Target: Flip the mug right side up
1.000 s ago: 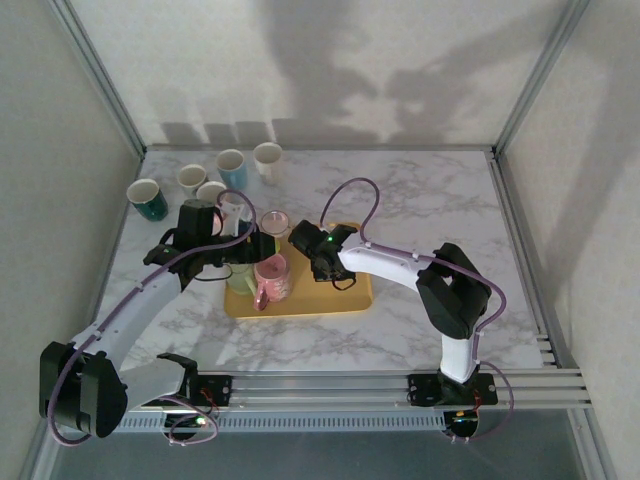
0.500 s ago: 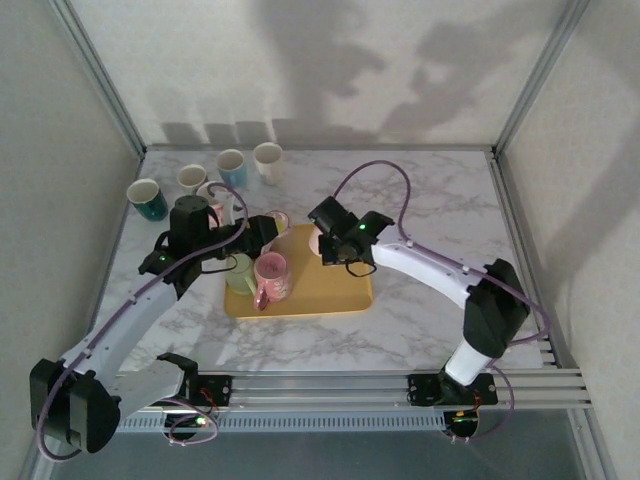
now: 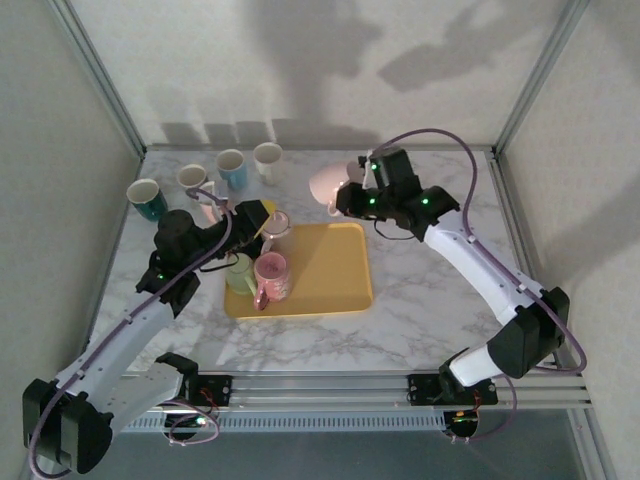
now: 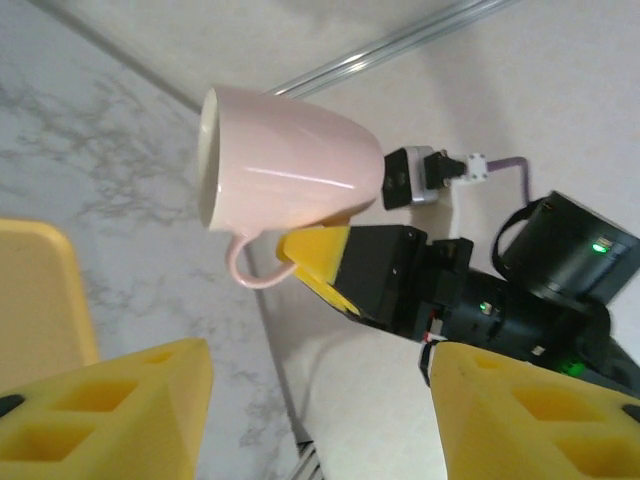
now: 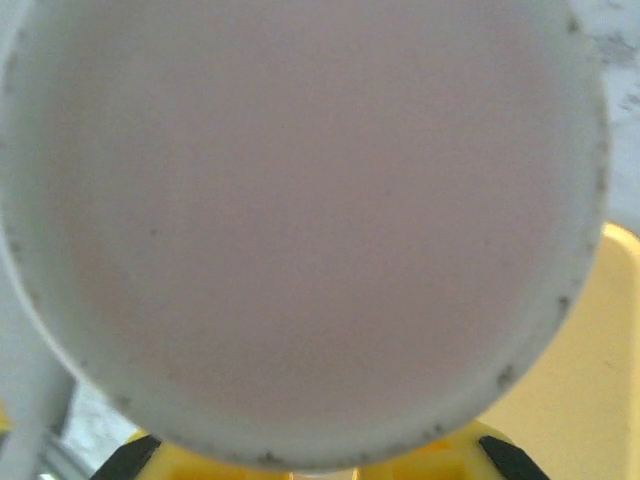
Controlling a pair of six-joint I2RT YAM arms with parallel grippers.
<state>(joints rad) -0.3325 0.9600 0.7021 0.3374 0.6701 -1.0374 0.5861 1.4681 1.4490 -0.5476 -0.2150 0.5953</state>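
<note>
Mug (image 3: 325, 187) hangs on its side in the air, above the bench (image 3: 430, 300) behind the yellow tray (image 3: 335, 280), mouth facing left. The right claw (image 3: 347, 196) is clamped on it near the handle. By my reading it is half-turned: tipping upright and setting down remain. The left claw (image 3: 262, 215) stands apart, empty. No writing is readable.

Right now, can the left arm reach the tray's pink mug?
Probably yes: the left gripper hangs open near the pink mug, its top uncovered; the right gripper holds a pale mug past the tray.

Yellow tray (image 3: 325, 272) on marble table (image 3: 430, 310); teal mug (image 3: 147, 199) back-left.
</note>
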